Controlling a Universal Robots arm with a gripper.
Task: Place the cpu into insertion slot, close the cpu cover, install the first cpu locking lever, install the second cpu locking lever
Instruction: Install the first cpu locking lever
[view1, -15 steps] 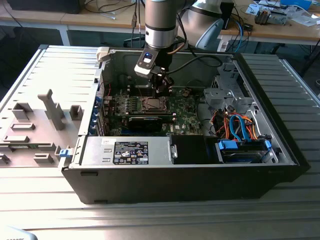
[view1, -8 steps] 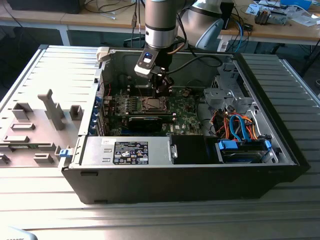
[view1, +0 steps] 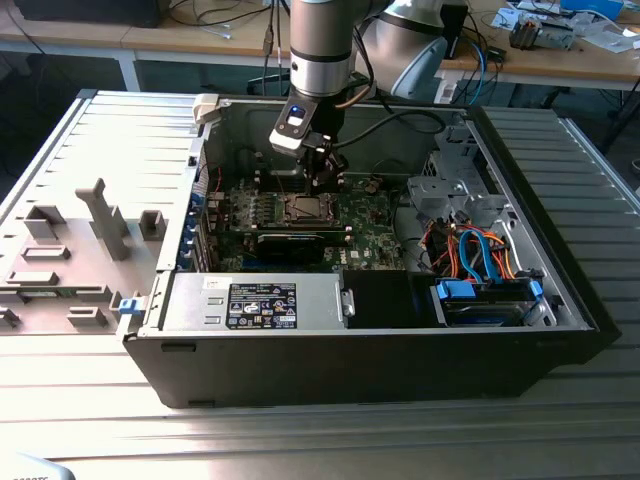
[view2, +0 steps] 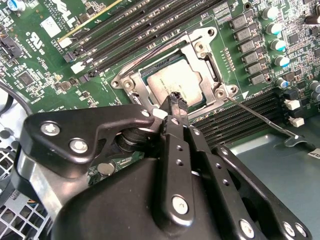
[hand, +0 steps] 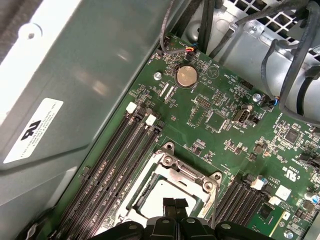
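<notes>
The open computer case lies on the slatted worktop with its green circuit board exposed, and the arm's claw reaches down into it over the socket. In both wrist views the claw is clenched, its tips pressed together on nothing, just above one edge of the cpu cover. The cover lies flat around the cpu, which is seated in the insertion slot, and a thin locking lever juts from one socket corner across the memory slots.

Cpu, silver-grey top, sits flat in insertion slot; cpu cover frame lies down around it.
</notes>
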